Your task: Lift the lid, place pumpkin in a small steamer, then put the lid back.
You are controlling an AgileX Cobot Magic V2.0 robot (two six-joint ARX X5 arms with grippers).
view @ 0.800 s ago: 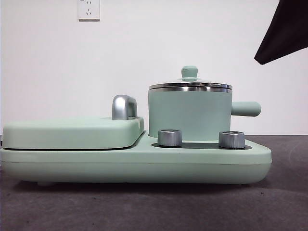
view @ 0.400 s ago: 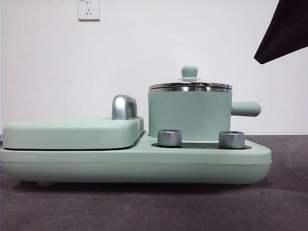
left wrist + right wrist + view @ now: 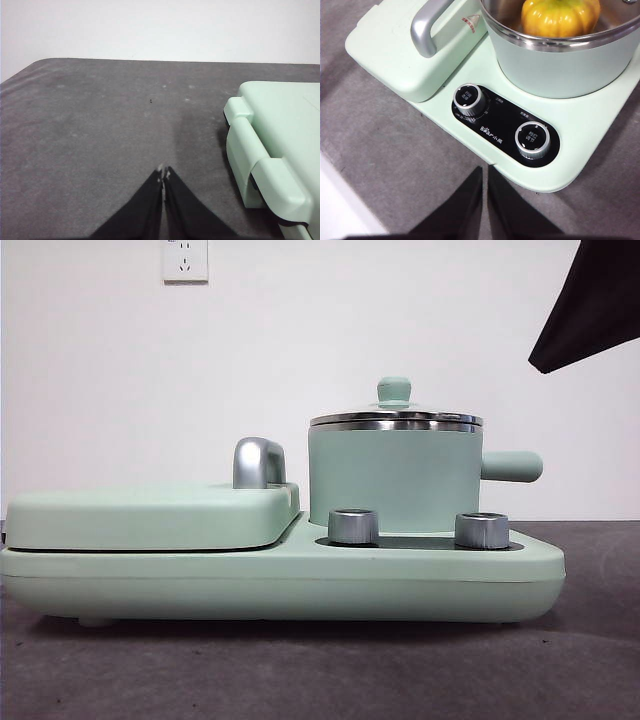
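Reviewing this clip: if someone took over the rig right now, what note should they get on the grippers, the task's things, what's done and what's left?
Left gripper: shut, empty, above bare table beside the grill unit.
Right gripper: shut, empty, above the table in front of the control knobs.
Pumpkin: inside the steamer.
Lid: sitting on the steamer's rim, as the front view shows.
Done: pumpkin is in, lid is on.
Left: seemingly nothing; both arms are clear of the pot.

bright, even light; soft faint shadows
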